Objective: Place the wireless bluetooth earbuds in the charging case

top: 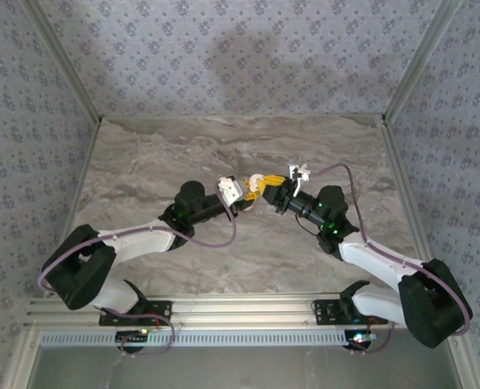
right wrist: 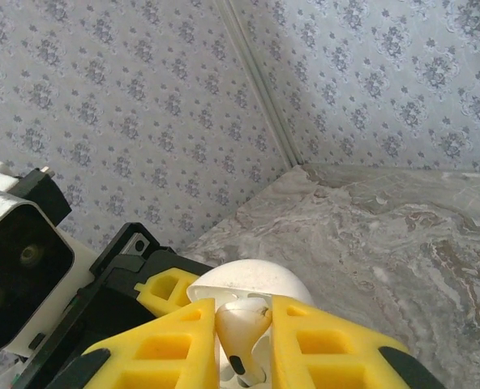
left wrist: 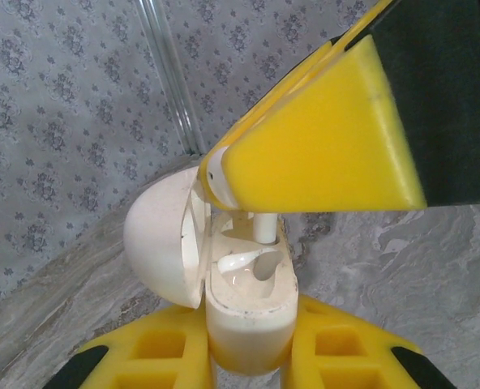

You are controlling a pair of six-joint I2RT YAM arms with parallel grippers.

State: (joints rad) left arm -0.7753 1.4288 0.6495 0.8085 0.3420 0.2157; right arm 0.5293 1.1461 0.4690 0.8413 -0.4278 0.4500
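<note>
Grey flowered wallpaper (top: 224,49) closes off the back and sides of a marbled grey worktop (top: 143,162). In the overhead view both arms reach in from the bottom corners and meet just right of the middle of the frame, their yellow tips close together.

The left tool (left wrist: 248,334) is clenched on the charging case (left wrist: 248,304) — its two yellow fingers press the lower body from either side at the bottom centre of the left wrist view. The case's domed lid (left wrist: 163,243) is swung open, left of centre.

The right tool (right wrist: 242,312) is clenched too, grasping an earbud (right wrist: 242,332). In the right wrist view the small white piece sits pinched between the yellow fingers at the bottom centre, with the pale dome of the lid just behind it. Seen from the left wrist, those fingers come in as a big yellow wedge from the upper right, their tip right above the mouth of the case. A short white stem drops from under them into the far socket.

Nearer the lower rim a whitish piece (left wrist: 242,261) lies across the tray — whether it is the other earbud or part of the moulding I cannot tell.
</note>
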